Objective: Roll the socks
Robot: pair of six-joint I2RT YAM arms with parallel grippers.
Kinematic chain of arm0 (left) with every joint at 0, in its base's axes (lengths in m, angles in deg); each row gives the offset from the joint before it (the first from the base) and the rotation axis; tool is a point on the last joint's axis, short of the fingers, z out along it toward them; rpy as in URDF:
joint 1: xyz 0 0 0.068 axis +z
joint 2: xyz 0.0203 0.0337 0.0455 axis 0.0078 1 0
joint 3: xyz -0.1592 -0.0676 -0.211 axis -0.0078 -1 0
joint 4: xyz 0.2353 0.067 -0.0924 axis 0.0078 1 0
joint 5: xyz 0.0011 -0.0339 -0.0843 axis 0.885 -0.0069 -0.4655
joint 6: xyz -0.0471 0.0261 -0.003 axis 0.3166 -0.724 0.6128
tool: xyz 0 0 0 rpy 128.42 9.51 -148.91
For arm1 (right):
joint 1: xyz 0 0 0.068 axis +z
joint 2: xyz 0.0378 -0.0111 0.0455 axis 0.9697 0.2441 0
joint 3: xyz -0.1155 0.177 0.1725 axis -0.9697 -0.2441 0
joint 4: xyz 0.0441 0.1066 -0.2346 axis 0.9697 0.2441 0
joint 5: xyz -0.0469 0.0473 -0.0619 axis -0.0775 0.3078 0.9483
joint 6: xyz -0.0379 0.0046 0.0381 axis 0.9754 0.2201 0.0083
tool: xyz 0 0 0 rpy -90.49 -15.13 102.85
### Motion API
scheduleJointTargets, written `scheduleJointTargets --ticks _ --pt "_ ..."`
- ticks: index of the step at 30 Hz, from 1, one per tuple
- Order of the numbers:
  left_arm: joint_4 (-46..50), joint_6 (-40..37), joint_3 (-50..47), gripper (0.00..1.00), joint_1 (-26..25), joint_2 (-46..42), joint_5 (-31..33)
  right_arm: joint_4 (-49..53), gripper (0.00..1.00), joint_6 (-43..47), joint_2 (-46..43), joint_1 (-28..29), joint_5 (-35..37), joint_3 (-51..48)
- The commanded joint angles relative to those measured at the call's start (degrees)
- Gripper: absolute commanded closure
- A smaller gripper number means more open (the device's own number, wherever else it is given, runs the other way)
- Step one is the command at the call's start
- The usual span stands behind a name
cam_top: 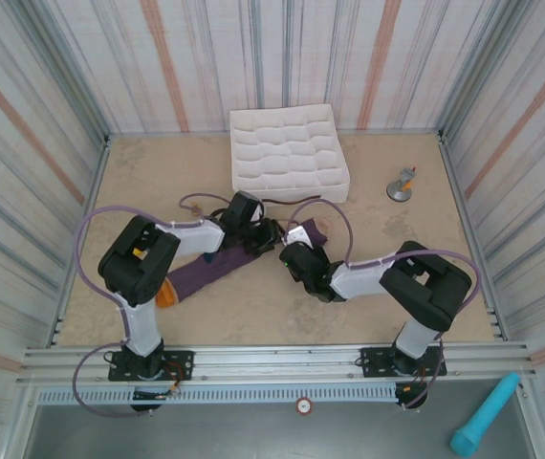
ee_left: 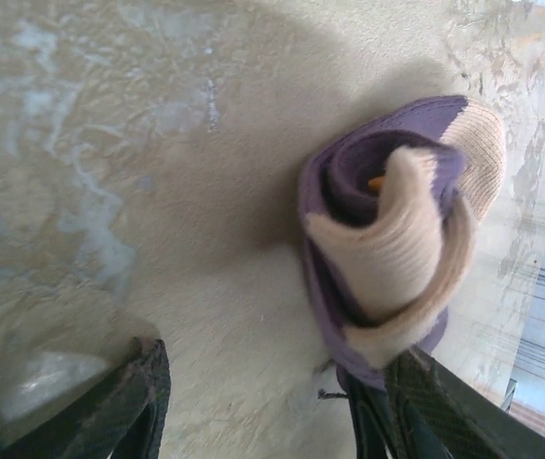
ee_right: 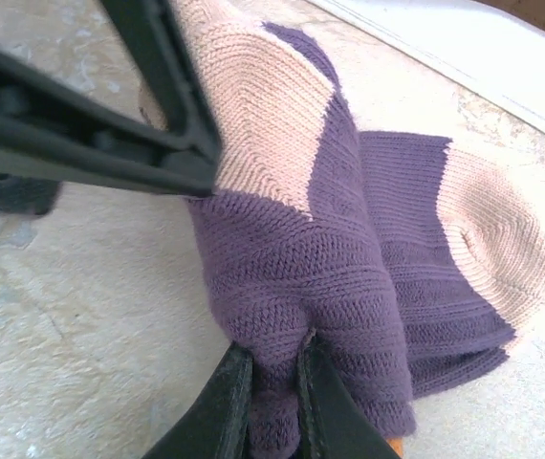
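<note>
Centre of the surface (cam_top: 253, 316), and both arms are in tight over the socks (cam_top: 206, 273). The purple pair lies in a diagonal strip, with the orange cuff (cam_top: 165, 294) at the near left. The far end is bunched into a roll between the two wrists, just in front of the white gridded box (cam_top: 289, 153). Right jaws: pinched narrow, with a fold of purple knit clamped between the fingers (ee_right: 229, 406) at the near edge of the bundle, tan toes showing beyond. Left jaws: wide apart, holding nothing. One finger (ee_left: 143, 406) is over bare surface and the other is right up against the roll's lower edge; touching or not, I can't tell. From the left wrist the roll (ee_left: 387, 239) shows as a purple-and-tan spiral, lying on the surface.
</note>
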Motion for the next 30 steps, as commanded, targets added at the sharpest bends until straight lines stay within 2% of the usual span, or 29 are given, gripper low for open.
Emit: scheduleJointTargets --ticks 1,7,15,22,30 --pt "0.1 -1.0 -1.6 0.39 0.4 -3.3 -1.0 9.3 1.0 -3.5 1.5 -2.1 -9.7 -3.3" --pt "-4.3 0.1 -4.2 0.41 0.4 -4.8 -0.9 9.7 1.0 -5.1 -0.9 -6.4 -17.3 -4.0" --pt "-5.5 0.2 -4.5 0.42 0.4 -4.5 -1.4 7.6 1.0 -10.3 -5.0 -16.5 -39.9 -5.9" --pt "-6.1 0.3 -4.1 0.43 0.3 -3.3 -2.0 9.6 1.0 -15.4 -3.4 -22.8 -54.7 -4.7" --pt "-7.6 -0.7 -2.1 0.43 -1.2 -0.7 -1.8 12.0 1.0 -24.1 1.6 -28.6 -65.9 -2.1"
